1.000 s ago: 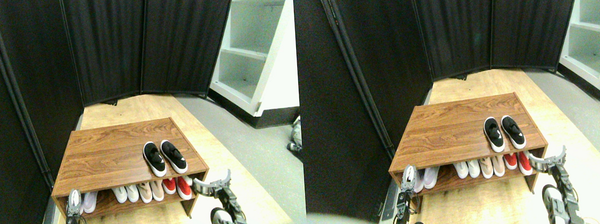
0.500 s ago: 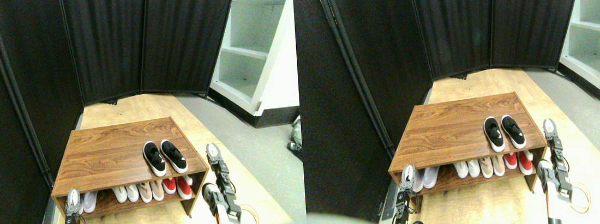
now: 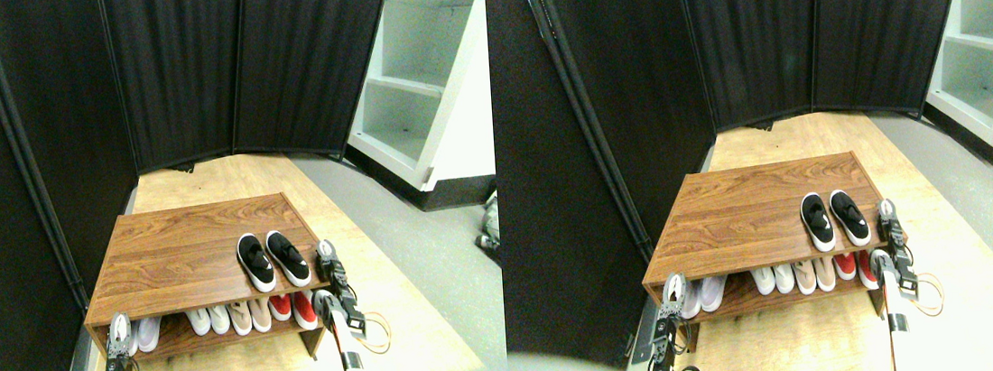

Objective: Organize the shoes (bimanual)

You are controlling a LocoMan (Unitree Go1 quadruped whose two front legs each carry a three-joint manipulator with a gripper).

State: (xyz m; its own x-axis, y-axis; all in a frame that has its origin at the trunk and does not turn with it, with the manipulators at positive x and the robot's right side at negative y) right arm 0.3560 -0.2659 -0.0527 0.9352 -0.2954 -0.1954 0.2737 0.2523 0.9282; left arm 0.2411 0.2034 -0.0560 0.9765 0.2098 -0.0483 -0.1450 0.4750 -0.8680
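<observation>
Two black slip-on shoes with white soles lie side by side on top of the wooden shoe rack [image 3: 175, 250], toward its right front: the left shoe [image 3: 254, 262] and the right shoe [image 3: 287, 257]. My right gripper [image 3: 327, 251] is raised at the rack's right front corner, just right of the right shoe and apart from it. My left gripper [image 3: 118, 330] sits low at the rack's left front corner, by the lower shelf, far from the black pair.
White, beige and red shoes [image 3: 251, 315] fill the rack's lower shelf. Black folding screens [image 3: 182, 78] stand behind and to the left. A white shelving unit [image 3: 417, 73] stands at the back right. A tan cable loop [image 3: 374, 333] hangs off the right arm.
My right arm has swung up from beside the rack's lower right and moved left, bringing its gripper to the top corner near the right shoe. The left arm and both shoes stayed put.
</observation>
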